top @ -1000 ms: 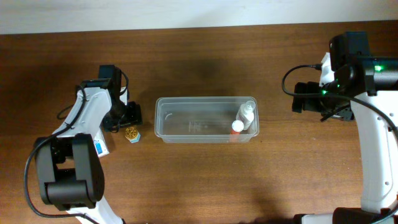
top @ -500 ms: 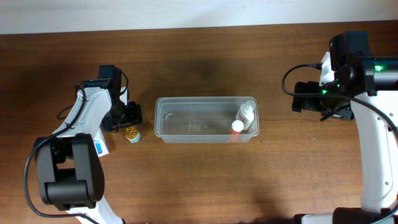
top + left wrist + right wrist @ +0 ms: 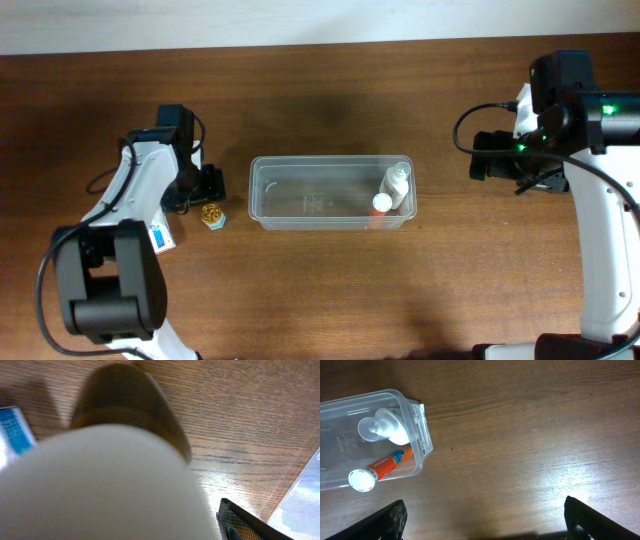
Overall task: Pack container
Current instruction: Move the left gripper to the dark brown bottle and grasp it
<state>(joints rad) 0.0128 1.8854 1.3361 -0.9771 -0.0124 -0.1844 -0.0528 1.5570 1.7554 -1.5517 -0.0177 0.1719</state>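
The clear container [image 3: 330, 192] lies mid-table. At its right end it holds a small white bottle with a clear cap [image 3: 397, 183] and an orange tube [image 3: 381, 205]; both also show in the right wrist view, the bottle [image 3: 387, 430] and the tube [image 3: 382, 466]. My left gripper [image 3: 200, 188] is low, left of the container, just above a small gold-topped thing [image 3: 210, 214]. In the left wrist view a blurred white mass [image 3: 110, 490] fills the frame against one finger [image 3: 250, 522], and the jaw gap is hidden. My right gripper [image 3: 485, 525] is open and empty, right of the container [image 3: 350, 445].
A blue-and-white packet [image 3: 158, 236] lies on the table below the left arm and shows in the left wrist view [image 3: 15, 435]. The container's corner shows at that view's right edge [image 3: 305, 500]. The brown wooden table [image 3: 330, 290] ends at a white wall at the back.
My left gripper has shifted slightly to the left, away from the container. The right arm and the container's contents have not moved.
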